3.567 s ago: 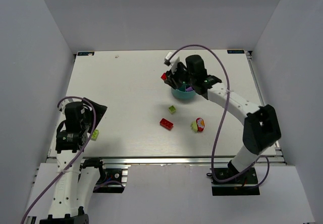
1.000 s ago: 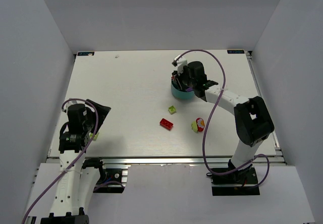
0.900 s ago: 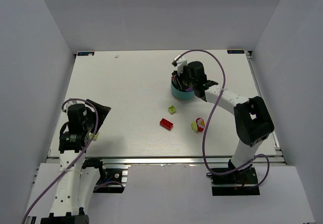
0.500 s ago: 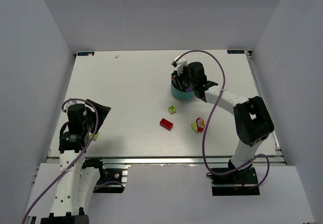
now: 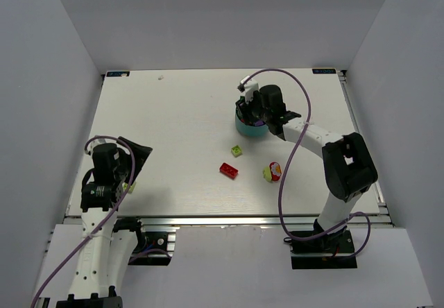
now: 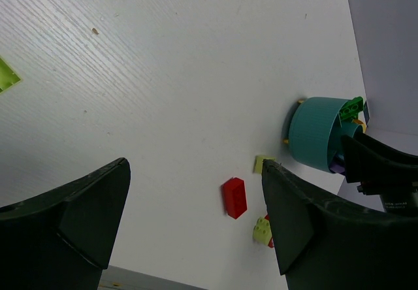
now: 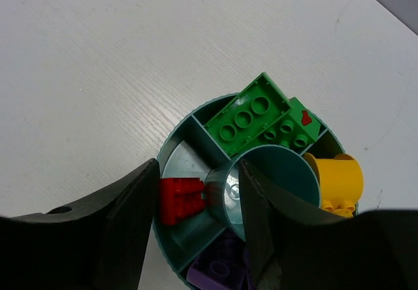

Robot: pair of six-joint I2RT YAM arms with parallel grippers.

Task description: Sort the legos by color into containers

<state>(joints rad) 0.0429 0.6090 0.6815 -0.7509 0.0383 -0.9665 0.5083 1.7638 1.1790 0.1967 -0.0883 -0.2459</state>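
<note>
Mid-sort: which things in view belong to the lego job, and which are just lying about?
Job: teal bowl; inside it green bricks, red brick, yellow brick, purple brick; loose outside it: second red brick, lime brick, lime and red cluster, another lime brick at near left.
Lying about: pale speck near the far edge, too small to identify.

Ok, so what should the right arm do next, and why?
Probably lift the right end effector straight up off the teal bowl. It stands open, and the red brick lies loose in a wedge compartment, so that drop looks done. A second red brick waits on the table, nearer the arms.
</note>
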